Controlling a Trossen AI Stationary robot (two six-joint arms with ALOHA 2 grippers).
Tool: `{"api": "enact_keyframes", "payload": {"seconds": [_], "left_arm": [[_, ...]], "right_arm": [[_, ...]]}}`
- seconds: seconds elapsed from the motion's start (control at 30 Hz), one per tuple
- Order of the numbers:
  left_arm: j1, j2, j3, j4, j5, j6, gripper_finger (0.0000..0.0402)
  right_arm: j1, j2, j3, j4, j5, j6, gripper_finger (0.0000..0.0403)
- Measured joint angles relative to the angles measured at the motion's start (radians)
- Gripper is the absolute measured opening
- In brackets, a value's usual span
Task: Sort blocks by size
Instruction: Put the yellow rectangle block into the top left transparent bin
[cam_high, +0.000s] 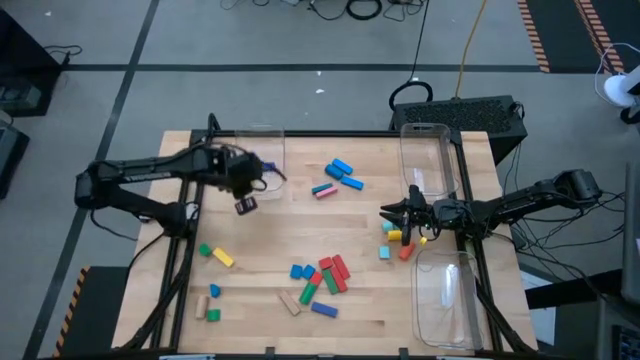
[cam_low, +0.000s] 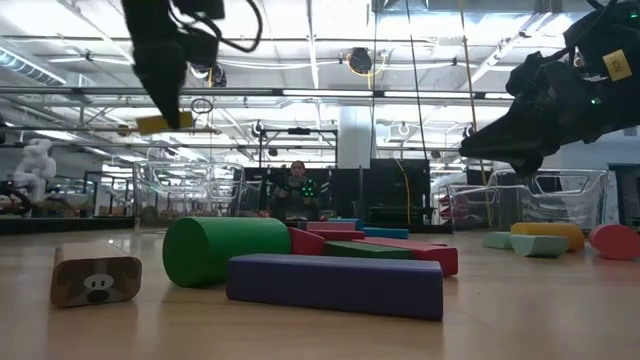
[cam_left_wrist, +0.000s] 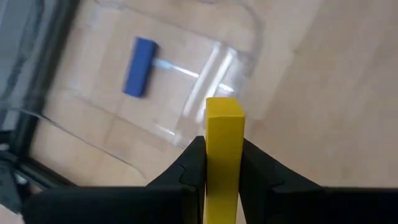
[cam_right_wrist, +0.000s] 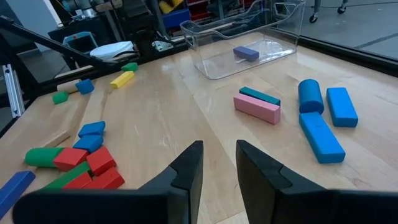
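Far left: left gripper (cam_left_wrist: 222, 163) raised over the table's far-left part, pinching a yellow bar (cam_left_wrist: 223, 149) between its fingers; seen side-on in the low view as a short level bar (cam_low: 165, 123) under the dark fingers. Just beyond it, a clear bin (cam_left_wrist: 93, 134) with one blue block (cam_left_wrist: 139, 67) lying inside. Bar's long axis crosswise to the fingers, free end toward the bin's near wall, about level. Risk, as a judgement: free end looks close to the bin's rim, so a release short of the wall could drop the bar onto the table or leave it propped on the edge; a shallow pinch near one end could also let it swing or slip. Middle: a loose heap of blocks (cam_high: 322, 280) near the front edge, red, green and blue; a pink bar (cam_right_wrist: 257, 108) and three blue blocks (cam_right_wrist: 322, 112) farther back. Front left: a few scattered small blocks (cam_high: 215, 257). Right: right gripper (cam_right_wrist: 219, 163) low by the table's right side, jaws a narrow gap apart, holding nothing, a few blocks (cam_high: 398, 240) just beside it; two more clear bins (cam_high: 430, 160) along the right edge.
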Motion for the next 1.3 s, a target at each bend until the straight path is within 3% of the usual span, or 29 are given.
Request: {"api": "enact_keyframes", "payload": {"seconds": [0.23,0.37,0.63,0.87,1.13,1.3], "left_arm": [[0.164,0.132,0.0,0.152,0.016,0.192,0.0061],[0.23,0.23,0.0,0.236,0.092,0.26,0.0061],[0.289,0.386,0.0,0.264,0.107,0.352,0.0061],[0.31,0.453,0.0,0.339,0.15,0.391,0.0062],[0.311,0.461,0.002,0.333,0.159,0.384,0.0144],[0.311,0.461,0.002,0.331,0.15,0.383,0.016]], "right_arm": [[0.0,0.0,0.0,-0.001,0.0,0.0,0.0079],[0.0,0.0,0.0,-0.003,0.0,0.0,0.0079],[0.0,0.0,0.001,-0.043,0.0,0.002,0.0079],[0.0,0.0,0.001,-0.061,0.0,0.008,0.0079],[0.0,0.0,0.001,-0.061,-0.003,0.008,0.0079],[0.0,0.0,0.001,-0.061,-0.004,0.008,0.0079]]}}
